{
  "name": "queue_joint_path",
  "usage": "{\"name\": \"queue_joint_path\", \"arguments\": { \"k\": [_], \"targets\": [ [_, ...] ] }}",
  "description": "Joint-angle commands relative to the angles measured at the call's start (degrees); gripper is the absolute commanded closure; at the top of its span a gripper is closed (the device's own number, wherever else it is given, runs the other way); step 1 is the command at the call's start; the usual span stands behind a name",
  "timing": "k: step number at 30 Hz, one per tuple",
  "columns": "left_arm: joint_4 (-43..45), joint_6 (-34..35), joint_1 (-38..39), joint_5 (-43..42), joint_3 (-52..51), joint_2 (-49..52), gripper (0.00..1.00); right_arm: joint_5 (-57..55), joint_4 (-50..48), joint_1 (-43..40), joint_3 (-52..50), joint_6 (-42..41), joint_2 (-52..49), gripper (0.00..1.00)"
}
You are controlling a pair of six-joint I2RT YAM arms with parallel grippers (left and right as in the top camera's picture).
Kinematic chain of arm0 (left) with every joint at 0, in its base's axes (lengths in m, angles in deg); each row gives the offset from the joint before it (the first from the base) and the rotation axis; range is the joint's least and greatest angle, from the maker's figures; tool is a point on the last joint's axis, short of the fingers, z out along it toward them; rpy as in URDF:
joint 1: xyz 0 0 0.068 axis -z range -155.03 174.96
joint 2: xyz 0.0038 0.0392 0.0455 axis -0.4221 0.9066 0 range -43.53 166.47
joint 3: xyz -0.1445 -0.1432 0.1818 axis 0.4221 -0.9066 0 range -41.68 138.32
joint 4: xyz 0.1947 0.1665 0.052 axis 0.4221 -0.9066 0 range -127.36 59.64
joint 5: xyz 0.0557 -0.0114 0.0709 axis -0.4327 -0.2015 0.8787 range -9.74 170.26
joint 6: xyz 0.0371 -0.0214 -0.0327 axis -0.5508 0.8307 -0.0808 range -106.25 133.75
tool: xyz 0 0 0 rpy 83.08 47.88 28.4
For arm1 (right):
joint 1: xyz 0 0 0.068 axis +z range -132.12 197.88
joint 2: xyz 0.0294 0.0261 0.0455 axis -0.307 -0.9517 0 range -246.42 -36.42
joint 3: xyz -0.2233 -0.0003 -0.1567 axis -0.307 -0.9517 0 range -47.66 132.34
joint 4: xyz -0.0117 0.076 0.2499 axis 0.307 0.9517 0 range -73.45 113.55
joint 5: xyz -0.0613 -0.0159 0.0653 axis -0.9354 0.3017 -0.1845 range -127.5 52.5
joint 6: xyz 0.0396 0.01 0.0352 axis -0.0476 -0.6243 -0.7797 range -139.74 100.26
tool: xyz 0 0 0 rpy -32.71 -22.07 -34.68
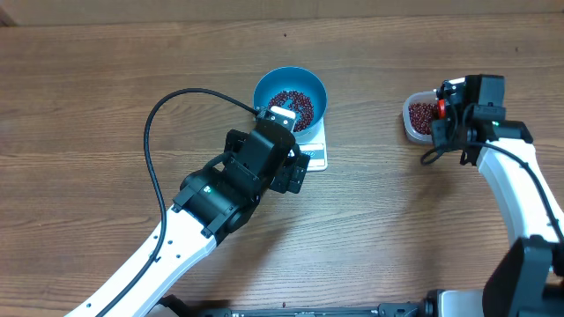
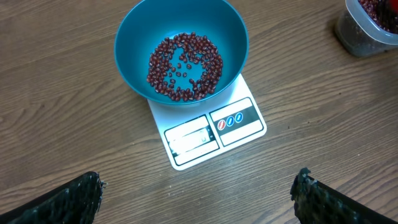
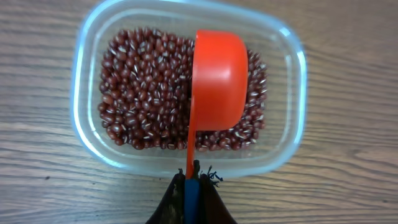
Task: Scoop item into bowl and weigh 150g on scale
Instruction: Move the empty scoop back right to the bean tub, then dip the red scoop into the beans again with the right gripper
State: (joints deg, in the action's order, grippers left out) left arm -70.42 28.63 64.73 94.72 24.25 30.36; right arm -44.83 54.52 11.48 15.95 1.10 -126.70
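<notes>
L wrist cam gives what overhead can't: the scale (image 2: 214, 134) front, w/ display window (image 2: 189, 138) & button panel (image 2: 236, 120) facing the left gripper (image 2: 196, 202). Digits too faint to read. In overhead the L arm & bowl cover most of the scale.

Left gripper: fingers spread wide at both bottom corners of its view, holding nothing, above the tabletop (image 1: 88, 88). Blue bowl (image 2: 134, 62) sits just ahead of it on the scale's far end, overhanging it. Beans (image 2: 163, 67) lie in a thin ring on the bowl floor, w/ blue showing in the middle.

R wrist cam shows the grip detail; overhead shows only a red speck there. Right gripper (image 3: 191, 186) is closed tight on the handle of the red scoop (image 3: 217, 81). The scoop cup sits straight ahead of the fingers, over the tub beans (image 3: 143, 87) in the clear tub (image 3: 87, 124). Cup's inside is hidden, so can't tell if it's loaded.

Bowl & scale are well apart from the right gripper, off to its side.
</notes>
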Motion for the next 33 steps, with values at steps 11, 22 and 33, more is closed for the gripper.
{"name": "queue_joint_path", "arguments": {
  "k": [11, 22, 33],
  "targets": [
    [0.15, 0.37, 0.00, 0.96, -0.15, -0.83, 0.00, -0.44, 0.52, -0.17, 0.09, 0.04, -5.97, 0.96],
    [0.15, 0.37, 0.00, 0.96, -0.15, -0.83, 0.00, 15.39, 2.21, -0.17, 0.09, 0.46, -5.99, 0.96],
    [0.15, 0.37, 0.00, 0.96, -0.15, -0.83, 0.00, 18.16, 2.14, -0.17, 0.09, 0.42, -5.99, 0.96]
  ]
}}
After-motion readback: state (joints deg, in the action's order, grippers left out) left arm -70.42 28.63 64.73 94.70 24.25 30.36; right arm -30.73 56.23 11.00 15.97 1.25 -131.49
